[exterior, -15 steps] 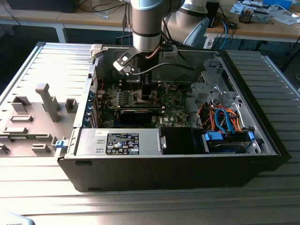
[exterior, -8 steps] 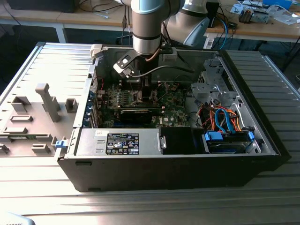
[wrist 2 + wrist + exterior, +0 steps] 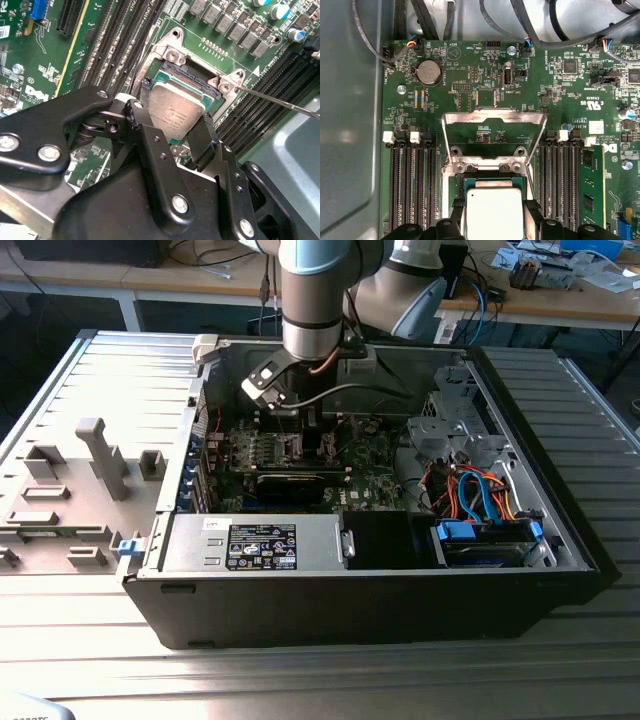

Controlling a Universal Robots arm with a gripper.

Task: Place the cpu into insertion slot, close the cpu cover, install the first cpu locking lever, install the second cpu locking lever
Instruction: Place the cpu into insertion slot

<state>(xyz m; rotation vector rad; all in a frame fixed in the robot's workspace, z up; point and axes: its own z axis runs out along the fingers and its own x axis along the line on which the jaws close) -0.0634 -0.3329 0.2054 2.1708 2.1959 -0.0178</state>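
Ribbed metal table (image 3: 300, 680), an open PC case (image 3: 570, 540) lying flat on it, cluttered benches along the back wall. I'm running the arm (image 3: 315, 300) remotely. In the exterior view it drops pretty much straight down into the case, wrist vertical over the motherboard (image 3: 375, 485), with the gripper (image 3: 285, 410) low at the socket.

In the second wrist view the cpu (image 3: 177, 110) sits between the two black fingers (image 3: 137, 112), right over the socket (image 3: 187, 75). As far as I can tell the jaws are closed on two opposite edges of the chip, pads touching both sides. I can't tell whether it's fully seated or a hair above the socket; it looks slightly tilted to me.

In the first wrist view the cpu cover (image 3: 492, 116) stands swung open on the far side of the socket from the gripper, so nothing is over the chip. A thin lever rod (image 3: 280, 101) sticks out to one side, unlatched.

My take on handling:
- **Weight and feel:** the chip is light, stiff and thin, and the metal top is slick.
- **Where to hold:** the edges are the only sane place to grip it, which is where the fingers are.
- **Fragile part:** the real risk is the contacts underneath, so I wouldn't push down or slide it sideways at all.
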